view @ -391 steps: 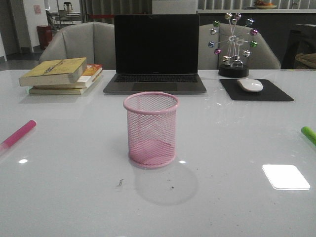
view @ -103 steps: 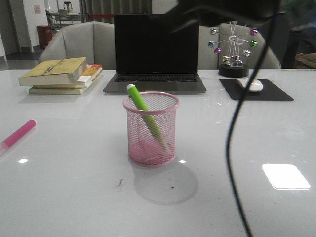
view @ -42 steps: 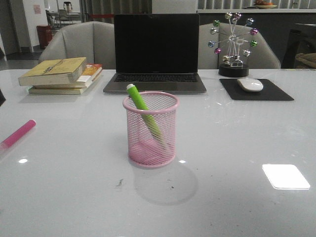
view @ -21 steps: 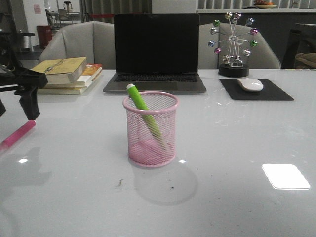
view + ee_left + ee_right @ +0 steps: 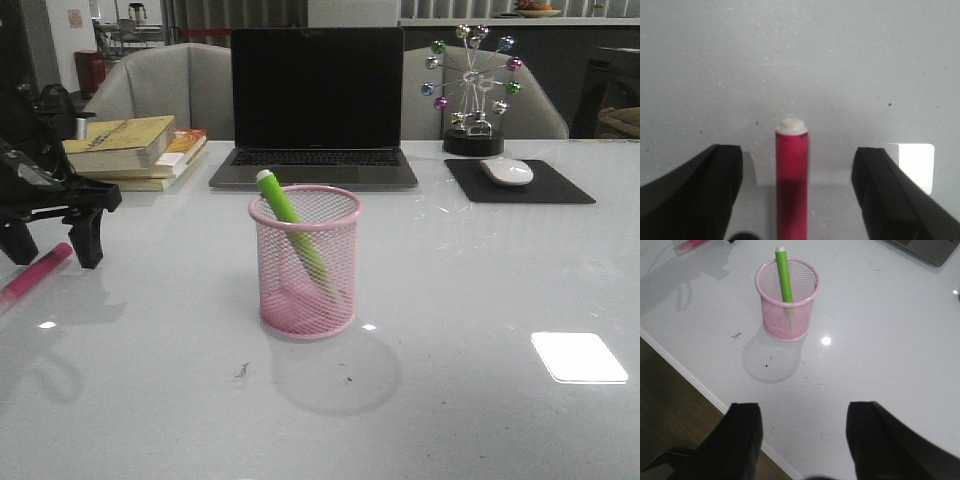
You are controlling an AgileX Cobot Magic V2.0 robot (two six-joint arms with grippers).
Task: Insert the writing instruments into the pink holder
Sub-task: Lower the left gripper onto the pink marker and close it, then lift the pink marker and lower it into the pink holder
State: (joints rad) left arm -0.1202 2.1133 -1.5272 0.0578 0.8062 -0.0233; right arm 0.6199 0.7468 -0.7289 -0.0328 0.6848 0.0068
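Note:
The pink holder (image 5: 305, 262) stands upright mid-table, also seen in the right wrist view as the pink holder (image 5: 786, 300). The lime green marker (image 5: 290, 225) leans inside it, whitish end above the rim. The magenta marker (image 5: 35, 272) lies flat at the far left. My left gripper (image 5: 52, 245) hangs open just above it, one finger on each side. In the left wrist view the magenta marker (image 5: 791, 185) lies between the wide-apart fingers (image 5: 715, 190), touching neither. My right gripper (image 5: 805, 410) is open and empty, hovering above the table's near edge, out of the front view.
Behind the holder sits a laptop (image 5: 315, 110). A stack of books (image 5: 130, 150) lies at the back left, close behind the left arm. A mouse (image 5: 507, 172) on a black pad and a ball-wheel ornament (image 5: 472, 90) are at the back right. The table edge (image 5: 700, 385) is near.
The green marker went into the holder and the right arm withdrew. In the last second my left arm came in from the left and lowered over the magenta marker.

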